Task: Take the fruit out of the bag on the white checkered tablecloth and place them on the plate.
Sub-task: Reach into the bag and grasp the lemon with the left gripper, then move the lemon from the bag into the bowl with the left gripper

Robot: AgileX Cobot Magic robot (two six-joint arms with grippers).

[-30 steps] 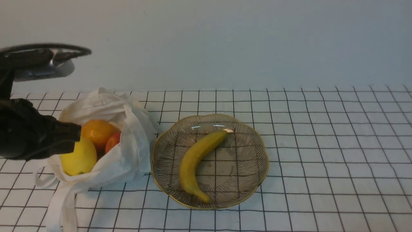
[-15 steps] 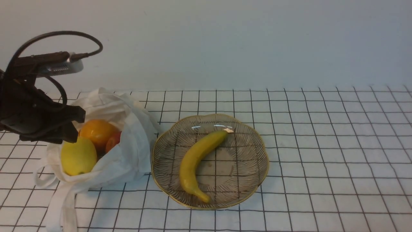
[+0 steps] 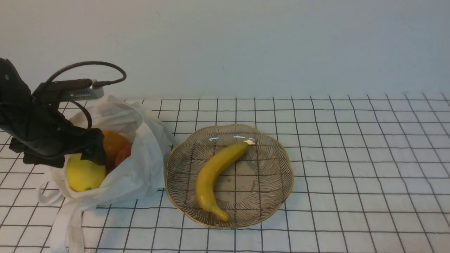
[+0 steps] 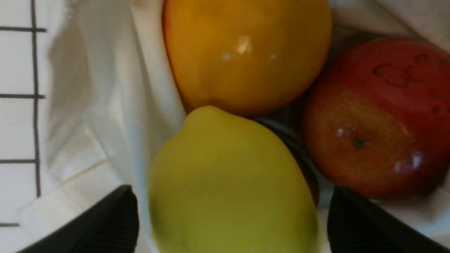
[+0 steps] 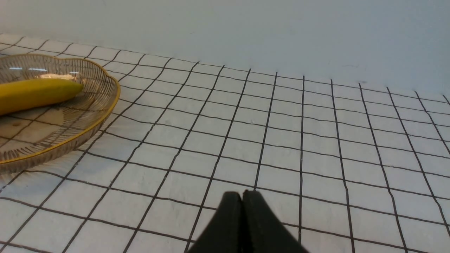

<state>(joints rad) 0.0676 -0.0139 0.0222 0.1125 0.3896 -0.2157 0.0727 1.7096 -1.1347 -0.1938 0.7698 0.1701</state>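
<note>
Since the left gripper [image 3: 93, 150] has swung into the off-white cloth bag [image 3: 140, 168], jaws apart astride the yellow oval lemon [image 4: 228, 182] inside, grasp looks imminent; right gripper [image 5: 242, 200] closed, idle.

Yellow lemon [image 3: 84, 174], orange fruit [image 4: 246, 52], red fruit [image 4: 379, 119], off-white bag [image 3: 142, 168], black-gridded white tablecloth [image 3: 351, 175], gold-rimmed plate [image 3: 262, 184].

A plain, matte wall [image 3: 246, 45] of pale grey-blue filled the upper part of the front view, and its foot ran in a straight, level line from side to side. The right wrist view showed the same wall [image 5: 281, 31], equally smooth and uniform. The light was soft and even, and it cast only faint, blurred shadows.
</note>
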